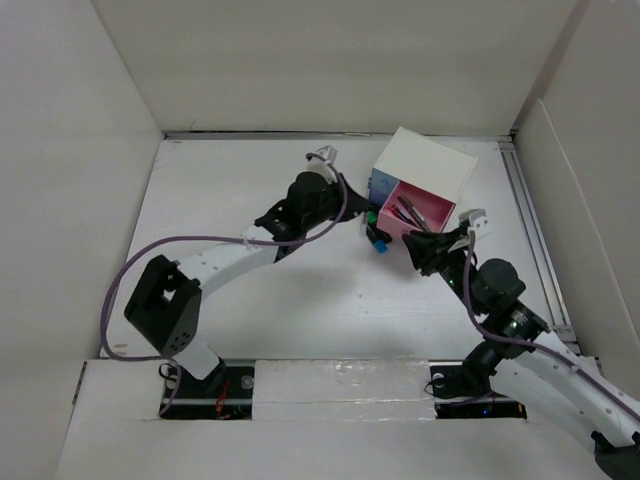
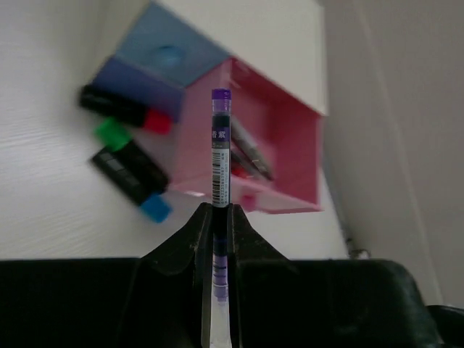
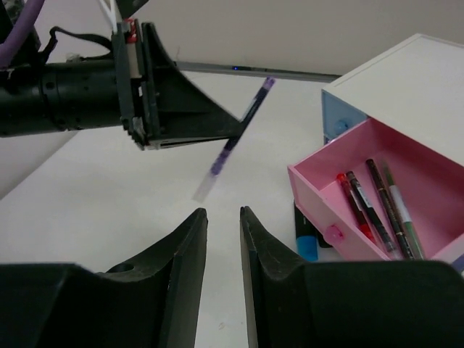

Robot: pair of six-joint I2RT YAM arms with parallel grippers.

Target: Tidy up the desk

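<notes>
Top view: the desk (image 1: 330, 310) runs wall to wall, with a white box (image 1: 425, 160) at the back right and its pink drawer (image 1: 428, 213) pulled out. Left wrist: the left gripper (image 2: 220, 212) is clamped on a purple pen (image 2: 220, 145), with markers (image 2: 127, 170) lying on the desk beside the drawer. Right wrist: the right gripper (image 3: 223, 217) is empty, fingers slightly apart, near the drawer.

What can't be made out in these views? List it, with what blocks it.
1. Left wrist: the label on the slim purple pen, held in the left gripper, is too blurred to read.
2. Right wrist: the open pink plastic drawer hides the black markers beside it; only one blue cap shows.
3. All views: the shut blue drawer hides its contents.
</notes>
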